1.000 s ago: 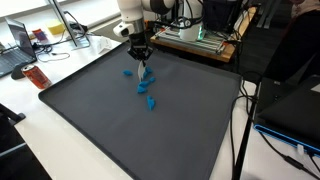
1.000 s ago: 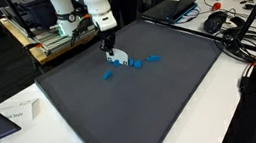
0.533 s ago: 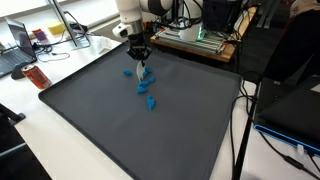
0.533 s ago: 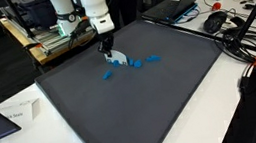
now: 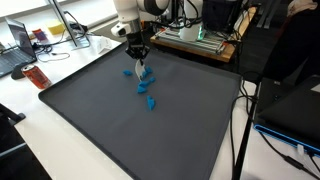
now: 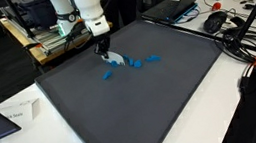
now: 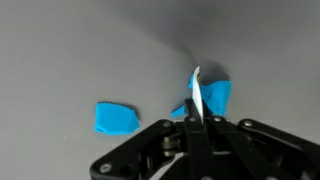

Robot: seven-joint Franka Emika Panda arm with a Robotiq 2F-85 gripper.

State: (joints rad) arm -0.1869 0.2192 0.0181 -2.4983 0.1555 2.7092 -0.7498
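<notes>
Your gripper [image 7: 197,124] pinches thin white piece [image 7: 195,90], jaws together; blue block [image 7: 116,117] at its 9 o'clock, wrist view.

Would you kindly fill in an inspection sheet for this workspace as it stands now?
Surface: dark grey mat lying flat on a white table.
Job's things: thin white piece in the pincer; loose blue pieces on the mat beside it.
Clutter: paper sheet off the mat's corner; red object on the table.
Grippers: pincer shut on the thin piece, low over the mat.
Cables: black cables on the table beside the mat.
Surroundings: laptop, electronics rack.
</notes>
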